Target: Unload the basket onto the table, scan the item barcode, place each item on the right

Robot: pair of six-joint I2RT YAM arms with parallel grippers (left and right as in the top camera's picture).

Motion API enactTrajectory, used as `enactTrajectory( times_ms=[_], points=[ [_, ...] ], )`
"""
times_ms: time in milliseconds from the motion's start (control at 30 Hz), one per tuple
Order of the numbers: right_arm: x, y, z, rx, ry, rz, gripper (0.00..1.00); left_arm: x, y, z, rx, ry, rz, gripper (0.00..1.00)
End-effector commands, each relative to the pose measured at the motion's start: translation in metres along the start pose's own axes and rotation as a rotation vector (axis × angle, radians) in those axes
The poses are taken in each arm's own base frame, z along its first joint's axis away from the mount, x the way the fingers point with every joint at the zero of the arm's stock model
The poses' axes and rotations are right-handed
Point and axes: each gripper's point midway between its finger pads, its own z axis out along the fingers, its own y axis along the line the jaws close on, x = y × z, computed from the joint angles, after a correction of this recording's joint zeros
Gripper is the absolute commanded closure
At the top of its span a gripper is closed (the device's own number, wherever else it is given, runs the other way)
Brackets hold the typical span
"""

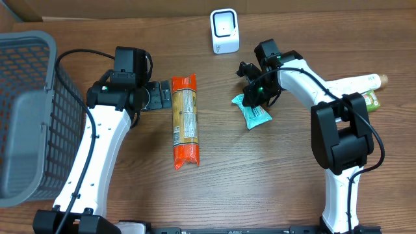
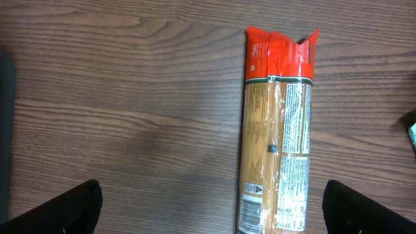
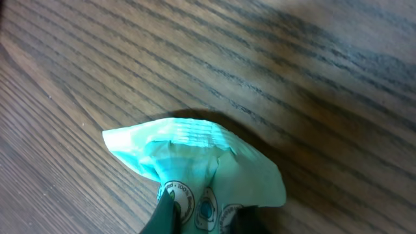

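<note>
Now the right end effector (image 3: 200,218) is pinched onto one end of the teal packet (image 1: 255,114), which lies on the worktop (image 1: 292,188) near the white scanner (image 1: 224,31). It would be best to lift gently and turn the barcode toward the scanner's window. The left end effector (image 1: 158,95) hangs spread wide.

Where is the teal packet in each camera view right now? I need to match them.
Overhead: teal packet right of centre, under the right gripper.
Left wrist: only a teal sliver at the far right edge, probably it.
Right wrist: bottom centre, pinched in the gripper.
Shared landmark: pasta packet, in overhead and left wrist; wooden table in all three.
</note>
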Motion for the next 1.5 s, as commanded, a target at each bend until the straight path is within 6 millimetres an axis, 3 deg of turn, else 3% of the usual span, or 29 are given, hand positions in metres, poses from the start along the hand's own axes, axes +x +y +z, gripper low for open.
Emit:
enactTrajectory(
  times_ms=[0, 100, 200, 367, 433, 500, 600, 767, 933, 967, 1133, 1167, 1333, 1467],
  points=[
    [0.011, -0.005, 0.004, 0.018, 0.061, 0.027, 0.96, -0.002, 0.000, -0.001, -0.007, -0.006, 0.024, 0.01],
    [0.004, -0.006, -0.017, 0.056, 0.063, 0.051, 0.96, -0.002, 0.000, -0.001, -0.007, -0.006, 0.024, 0.00],
    [-0.005, -0.024, -0.048, 0.230, 0.048, 0.138, 0.96, -0.002, 0.000, -0.001, -0.007, -0.006, 0.024, 0.00],
    [-0.010, -0.060, -0.112, 0.833, -0.020, 0.267, 0.96, -0.002, 0.000, -0.001, -0.007, -0.006, 0.024, 0.00],
    [-0.013, -0.059, -0.125, 0.985, -0.069, 0.293, 0.96, -0.002, 0.000, -0.001, -0.007, -0.007, 0.024, 0.01],
    [-0.018, -0.051, -0.120, 1.031, -0.115, 0.299, 0.96, -0.002, 0.000, -0.001, -0.007, -0.006, 0.024, 0.00],
    [-0.022, -0.042, -0.095, 1.055, -0.182, 0.280, 0.96, -0.002, 0.000, -0.001, -0.007, -0.006, 0.024, 0.01],
    [-0.017, -0.043, -0.093, 1.233, -0.276, 0.275, 0.96, -0.002, 0.000, -0.001, -0.007, -0.006, 0.024, 0.00],
    [-0.013, -0.040, -0.081, 1.224, -0.253, 0.231, 0.96, -0.002, 0.000, -0.001, -0.007, -0.006, 0.024, 0.00],
    [-0.013, -0.038, -0.077, 1.204, -0.235, 0.213, 0.92, -0.002, 0.000, -0.001, -0.007, -0.006, 0.024, 0.00],
    [-0.012, -0.015, -0.044, 1.013, -0.129, 0.086, 0.48, -0.002, 0.000, -0.001, -0.007, -0.006, 0.024, 0.01],
    [-0.011, -0.009, -0.038, 0.977, -0.116, 0.071, 0.44, -0.002, 0.000, -0.001, -0.007, -0.006, 0.024, 0.00],
    [-0.005, 0.015, -0.019, 0.878, -0.072, 0.022, 0.38, -0.002, 0.000, -0.001, -0.007, -0.006, 0.024, 0.00],
    [-0.006, 0.020, -0.020, 0.876, -0.086, 0.042, 0.38, -0.002, 0.000, -0.001, -0.007, -0.006, 0.024, 0.01]
  ],
)
